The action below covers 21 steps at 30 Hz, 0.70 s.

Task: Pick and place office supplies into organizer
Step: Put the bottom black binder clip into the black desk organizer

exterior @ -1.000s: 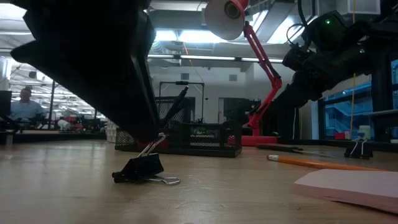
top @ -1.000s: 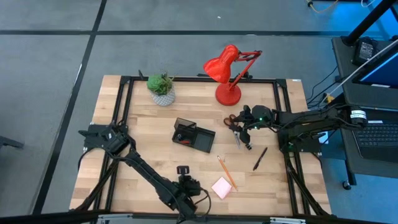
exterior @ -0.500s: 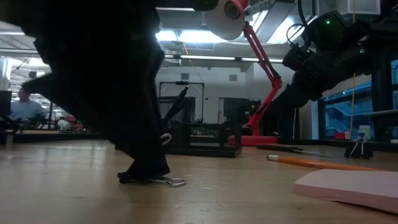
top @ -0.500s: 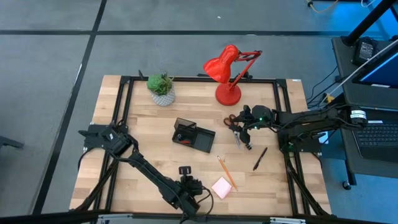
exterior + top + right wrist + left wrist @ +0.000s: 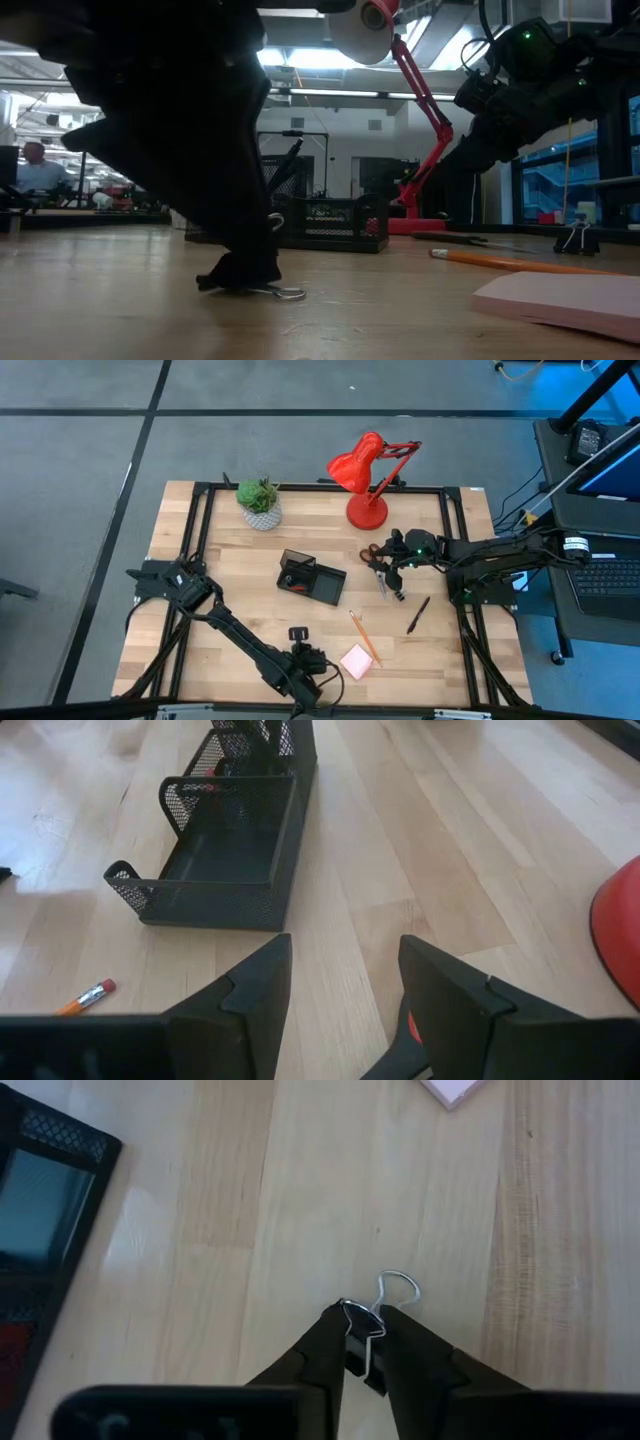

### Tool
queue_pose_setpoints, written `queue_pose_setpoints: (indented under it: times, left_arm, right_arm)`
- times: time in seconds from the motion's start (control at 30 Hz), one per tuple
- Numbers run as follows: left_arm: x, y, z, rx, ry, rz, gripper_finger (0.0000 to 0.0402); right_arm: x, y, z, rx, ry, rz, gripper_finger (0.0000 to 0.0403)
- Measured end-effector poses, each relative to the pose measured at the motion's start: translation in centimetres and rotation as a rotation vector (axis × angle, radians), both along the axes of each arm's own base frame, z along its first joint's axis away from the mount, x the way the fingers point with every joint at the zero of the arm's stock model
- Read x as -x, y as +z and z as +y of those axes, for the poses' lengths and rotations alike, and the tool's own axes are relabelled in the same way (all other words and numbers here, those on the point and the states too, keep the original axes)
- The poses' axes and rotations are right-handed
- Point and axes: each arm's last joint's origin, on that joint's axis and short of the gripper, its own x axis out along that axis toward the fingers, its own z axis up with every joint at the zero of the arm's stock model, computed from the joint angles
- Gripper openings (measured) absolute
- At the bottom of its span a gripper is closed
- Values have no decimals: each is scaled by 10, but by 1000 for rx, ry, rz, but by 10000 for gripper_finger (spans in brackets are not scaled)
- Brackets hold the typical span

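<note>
The left end effector (image 5: 362, 1342) is pinching the binder clip (image 5: 366, 1342) on the surface (image 5: 300, 1200), jaws nearly together; its wire handle is pointing toward the frame's top.

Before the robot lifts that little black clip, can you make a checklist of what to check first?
1. Left claw around the binder clip: ok, its fingers sit on both sides of the black body.
2. Grip tight enough to lift: cannot tell.
3. Clip still on the table: ok, it rests on the wood in the low view.
4. Path to the organizer: ok, bare wood lies between.
5. Right claw out of the way: ok, open and hovering over the scissors on the far side.
</note>
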Motion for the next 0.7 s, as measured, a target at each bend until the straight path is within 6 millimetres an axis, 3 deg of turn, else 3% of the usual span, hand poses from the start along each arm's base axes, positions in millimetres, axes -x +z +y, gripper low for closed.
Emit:
queue_pose_setpoints:
  times: [0.23,0.43,0.7]
  left_arm:
    - [0,1,1,-16,1,-9,8]
    - [1,6,2,-30,-50,10,3]
    - [21,45,20,-182,-47,71,2]
  right_arm:
    - [0,0,0,0,0,0,188]
    - [0,0,0,0,0,0,188]
    - [0,0,0,0,0,0,188]
